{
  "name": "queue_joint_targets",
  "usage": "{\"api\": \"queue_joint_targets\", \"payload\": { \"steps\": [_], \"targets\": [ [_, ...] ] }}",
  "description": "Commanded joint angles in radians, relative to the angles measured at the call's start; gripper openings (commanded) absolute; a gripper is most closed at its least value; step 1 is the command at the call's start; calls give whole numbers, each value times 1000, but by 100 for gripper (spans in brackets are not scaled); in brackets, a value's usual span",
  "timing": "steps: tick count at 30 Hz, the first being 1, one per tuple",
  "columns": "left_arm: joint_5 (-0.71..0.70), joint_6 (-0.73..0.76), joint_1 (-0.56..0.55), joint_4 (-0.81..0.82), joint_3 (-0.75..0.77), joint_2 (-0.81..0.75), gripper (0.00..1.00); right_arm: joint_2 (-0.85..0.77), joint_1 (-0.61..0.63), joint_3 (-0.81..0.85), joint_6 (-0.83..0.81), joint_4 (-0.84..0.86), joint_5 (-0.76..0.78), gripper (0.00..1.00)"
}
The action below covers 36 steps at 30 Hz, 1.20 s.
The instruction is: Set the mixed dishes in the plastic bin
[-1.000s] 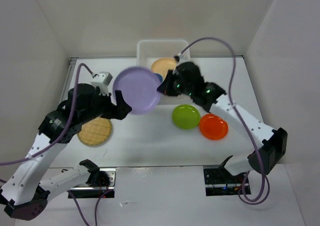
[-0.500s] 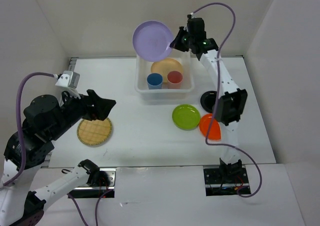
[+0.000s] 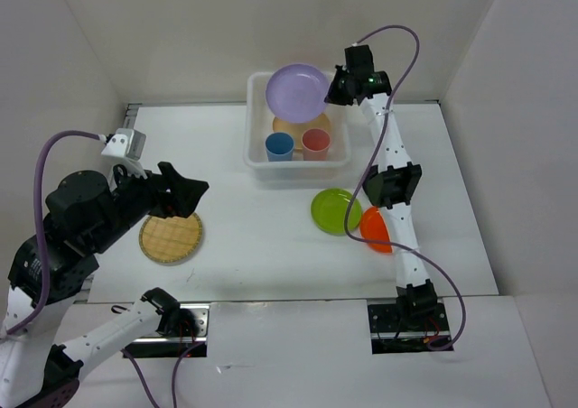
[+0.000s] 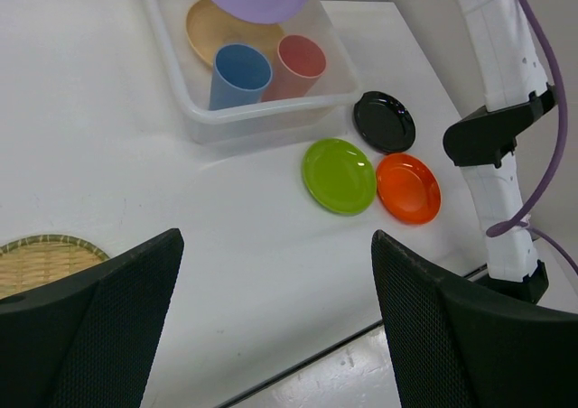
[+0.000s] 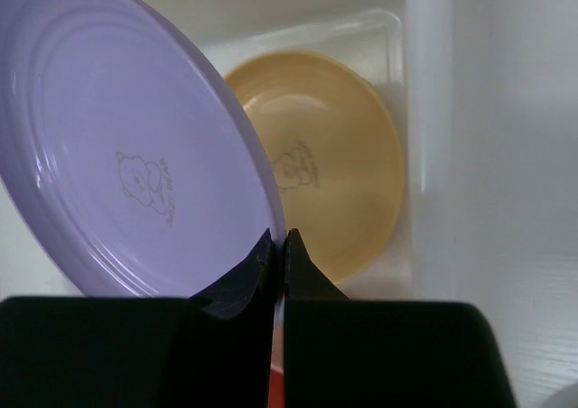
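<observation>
While right fingers (image 5: 264, 256) pinch lavender plate (image 5: 135, 155) over bin (image 3: 298, 167), half hiding peach plate (image 5: 343, 173), left fingers (image 4: 99, 327) gape empty.

Our right arm (image 3: 386, 137) reaches far forward from its base, almost straight, with the wrist held high at the far end. Our right hand (image 5: 280, 245) is pinched tight, its fingertips nearly meeting on the rim of the lavender plate (image 5: 135, 155), which it holds tilted. Our left arm (image 3: 81, 214) is folded back and lifted high on the left side, elbow bent. Our left hand (image 3: 181, 194) points toward the middle, its two fingers (image 4: 90, 327) spread wide apart
</observation>
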Motion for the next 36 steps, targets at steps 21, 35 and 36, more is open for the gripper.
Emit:
{"api": "queue_joint_targets", "payload": {
  "steps": [21, 35, 36],
  "targets": [
    [5, -1, 6, 25, -5, 15, 91, 95, 13, 64, -38, -82, 57, 51],
    [242, 42, 6, 51, -63, 136, 91, -247, 66, 64, -38, -64, 3, 86],
    [312, 25, 6, 91, -89, 150, 91, -302, 85, 64, -38, -73, 18, 89]
  ]
}}
